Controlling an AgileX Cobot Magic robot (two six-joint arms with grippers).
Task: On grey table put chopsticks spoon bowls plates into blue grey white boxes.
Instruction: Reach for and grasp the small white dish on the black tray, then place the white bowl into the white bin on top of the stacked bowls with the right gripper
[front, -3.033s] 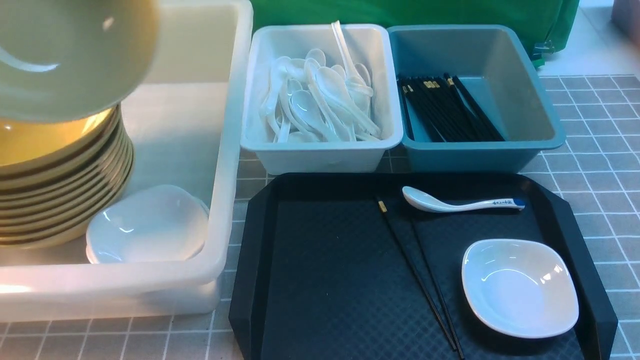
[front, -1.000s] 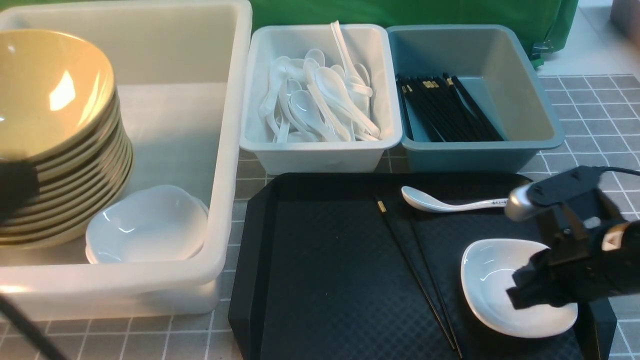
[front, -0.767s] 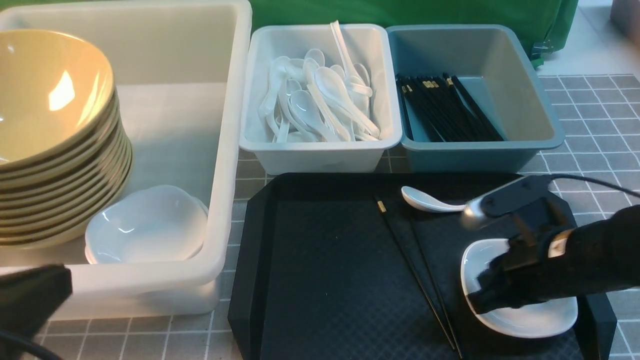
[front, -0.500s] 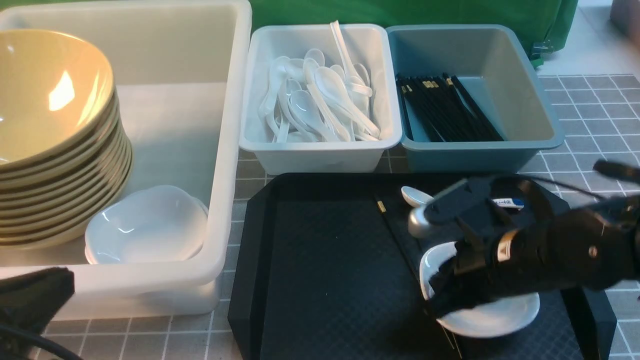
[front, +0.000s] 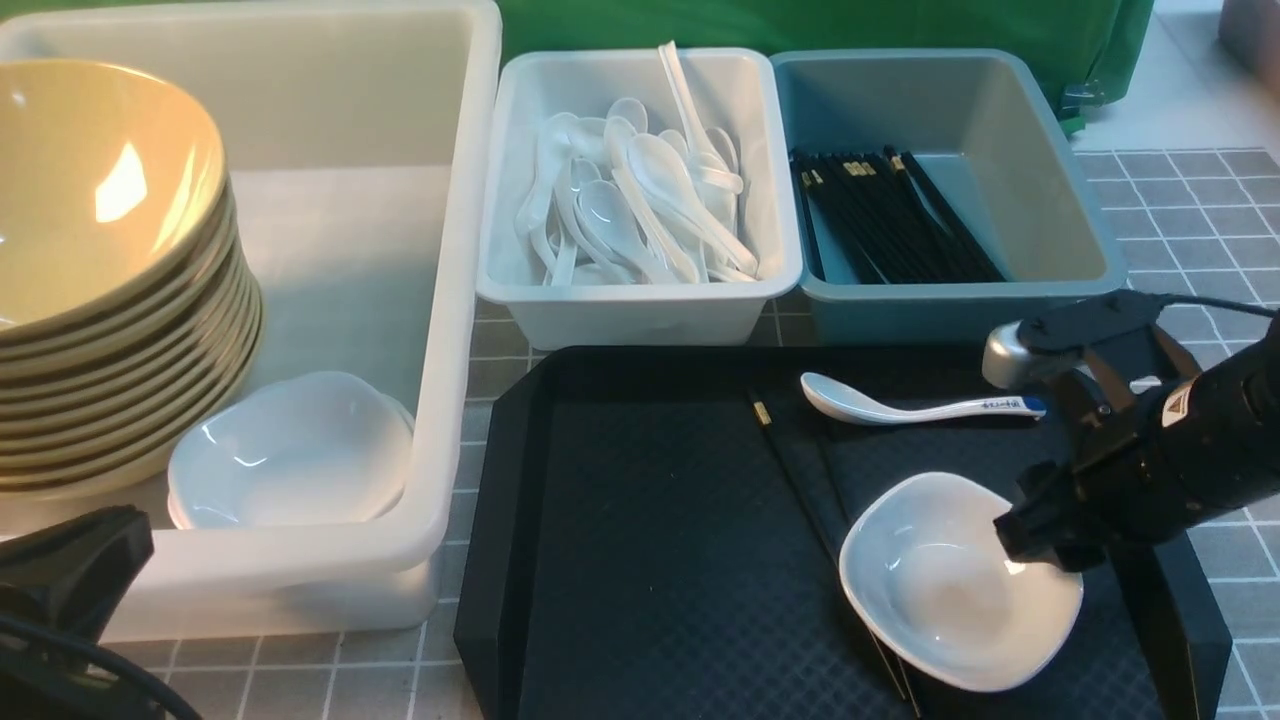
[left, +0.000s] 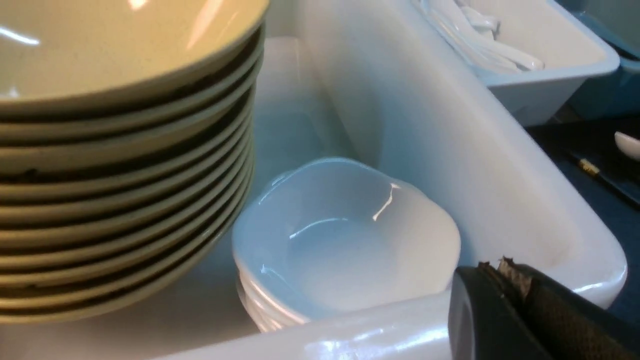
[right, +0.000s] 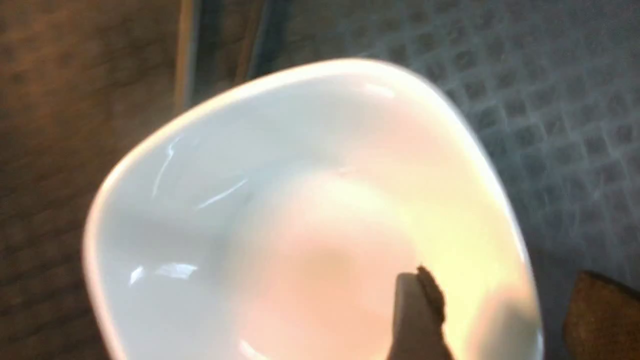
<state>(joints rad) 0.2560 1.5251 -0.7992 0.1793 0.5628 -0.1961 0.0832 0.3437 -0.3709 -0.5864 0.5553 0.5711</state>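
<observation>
A small white plate lies on the black tray, resting over the near ends of two black chopsticks. My right gripper is open at the plate's right rim. In the right wrist view one finger is inside the plate and the other finger is outside it. The blue-tipped spoon lies at the tray's far side. My left gripper is shut on nothing at the white tub's near wall. Tan bowls and white plates are stacked in the tub.
Behind the tray stand a grey-white bin holding plain white spoons and a blue-grey bin holding several black chopsticks. The white tub fills the left side. The grey gridded table shows at the right. Green cloth hangs at the back.
The plate has slid left across the tray onto the chopsticks. My right gripper has opened and drawn back to the plate's right rim. The left gripper has settled at the front left.
</observation>
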